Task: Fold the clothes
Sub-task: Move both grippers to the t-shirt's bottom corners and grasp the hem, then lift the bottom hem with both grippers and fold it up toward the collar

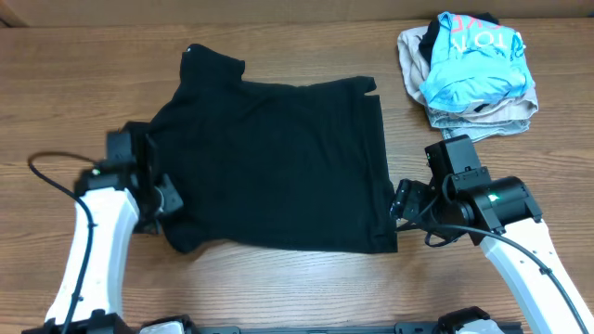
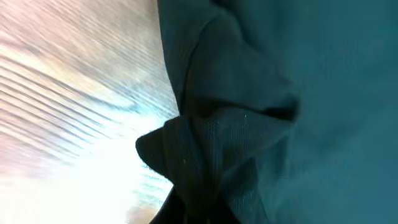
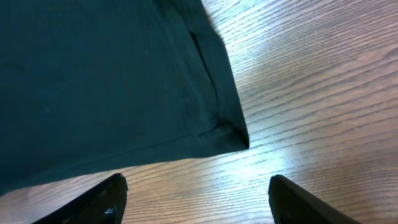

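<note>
The black garment (image 1: pixel 278 158) lies spread nearly flat on the wooden table (image 1: pixel 278 292), with a tiny white spot near its far left corner (image 1: pixel 190 46). My left gripper (image 1: pixel 165 198) is at the garment's left edge near the front. In the left wrist view the fabric (image 2: pixel 249 143) bunches into a pinched ridge that runs down to my hidden jaws, which are shut on it. My right gripper (image 1: pixel 401 206) is open and empty (image 3: pixel 202 205), well above bare wood just off the garment's front right corner (image 3: pixel 233 138), not touching it.
A pile with a light blue lettered shirt (image 1: pixel 469 60) on top of beige folded garments (image 1: pixel 483 119) sits at the far right, behind the right arm. A black cable (image 1: pixel 56 181) loops by the left arm.
</note>
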Controlling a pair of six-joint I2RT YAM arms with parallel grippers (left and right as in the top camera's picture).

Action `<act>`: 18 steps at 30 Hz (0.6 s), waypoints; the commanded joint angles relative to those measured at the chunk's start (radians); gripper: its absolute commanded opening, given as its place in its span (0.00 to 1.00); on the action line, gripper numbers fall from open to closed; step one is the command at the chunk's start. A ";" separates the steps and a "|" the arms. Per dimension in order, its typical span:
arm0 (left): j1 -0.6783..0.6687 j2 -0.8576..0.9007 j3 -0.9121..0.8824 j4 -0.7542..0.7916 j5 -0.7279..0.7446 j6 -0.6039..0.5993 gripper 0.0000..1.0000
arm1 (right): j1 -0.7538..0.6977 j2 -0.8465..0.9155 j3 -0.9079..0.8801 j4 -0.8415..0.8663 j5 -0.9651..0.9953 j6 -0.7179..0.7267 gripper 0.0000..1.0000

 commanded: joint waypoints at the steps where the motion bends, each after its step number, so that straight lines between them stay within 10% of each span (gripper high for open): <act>1: 0.005 -0.004 0.079 -0.052 -0.036 0.063 0.04 | -0.001 0.021 0.020 0.006 -0.002 0.001 0.77; 18: 0.005 -0.004 0.085 -0.038 -0.029 0.047 0.04 | 0.042 0.190 -0.165 0.142 -0.096 0.144 0.73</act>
